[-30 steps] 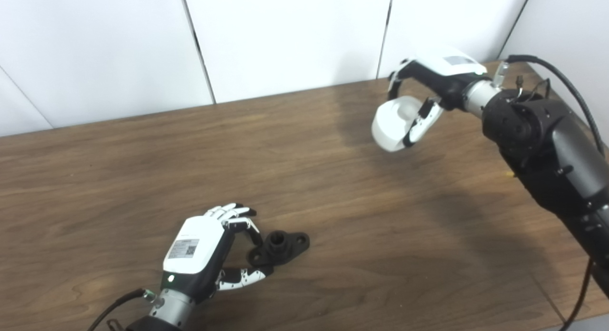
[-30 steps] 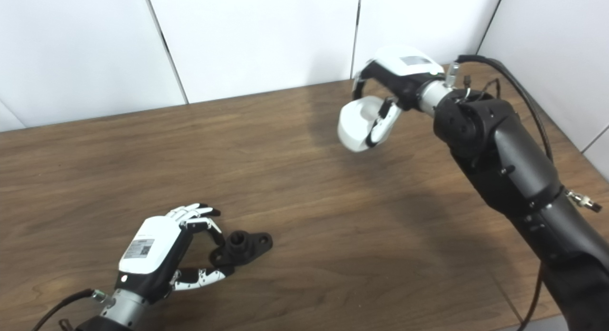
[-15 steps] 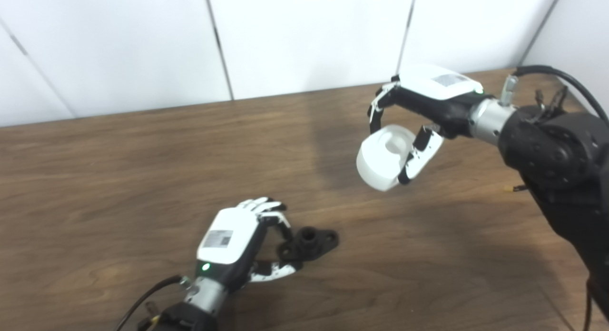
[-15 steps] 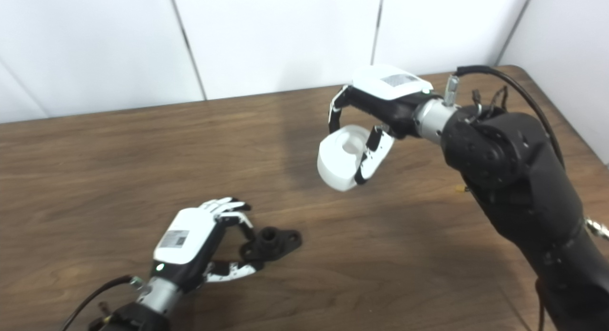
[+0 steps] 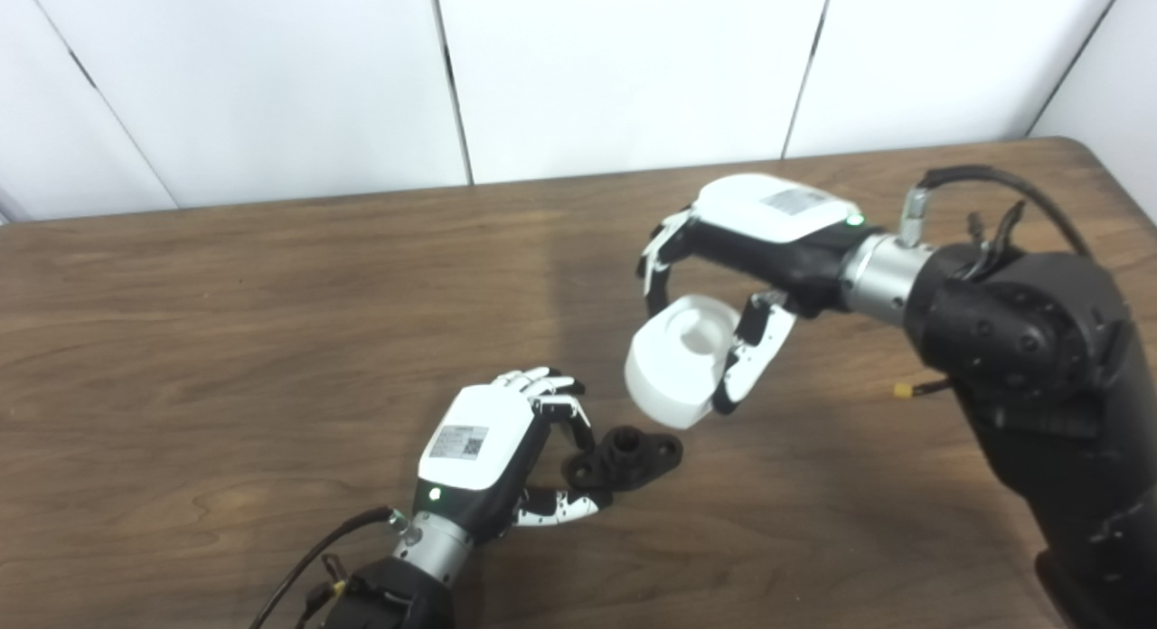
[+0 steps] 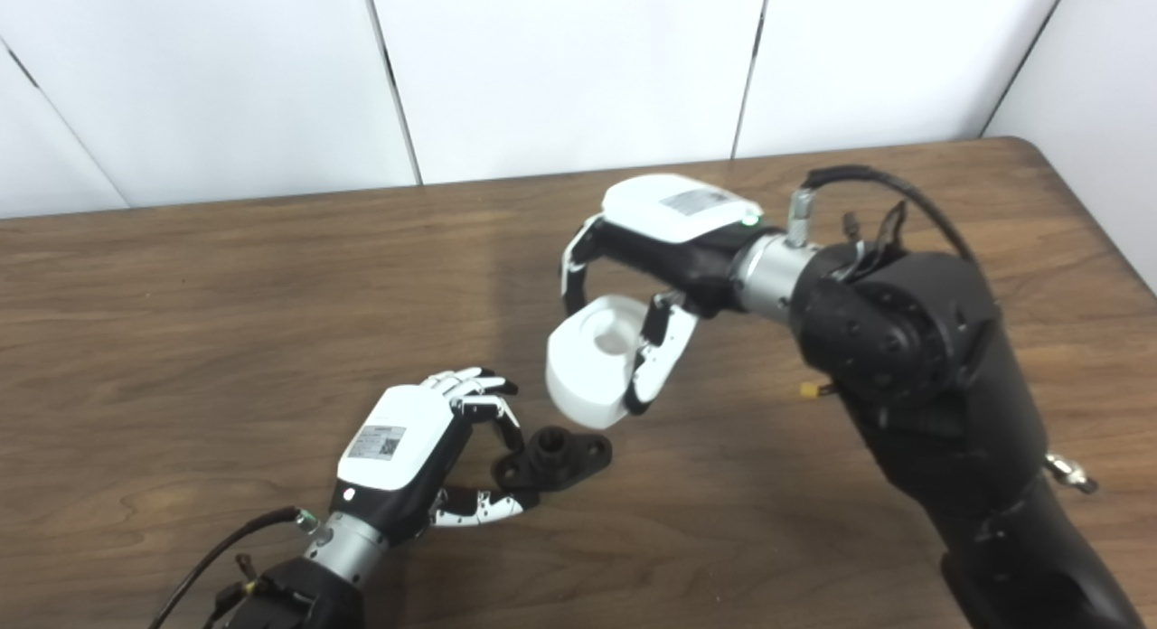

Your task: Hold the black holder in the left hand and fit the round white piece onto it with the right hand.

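Two hands are over the wooden table point(image 5: 226, 340), and the black holder point(image 5: 624, 455) makes the easiest marker for placing them. It lies flat on the wood near the front edge, a small flanged piece with a short round stub standing up from its middle. The left hand point(image 5: 493, 448) sits just to the holder's left, its fingers point(image 5: 562, 412) curled down onto the near flange and its thumb point(image 5: 560, 510) reaching in low beneath, so the hand is pinched on the holder's end while the holder rests on the table. Up and to the right of the holder, close but not touching it, the round white piece point(image 5: 676, 362) hangs in the air, tilted so its hollowed top faces up. The right hand point(image 5: 750, 249) is closed around that piece, fingers over its far rim and thumb point(image 5: 752, 362) along its right side.
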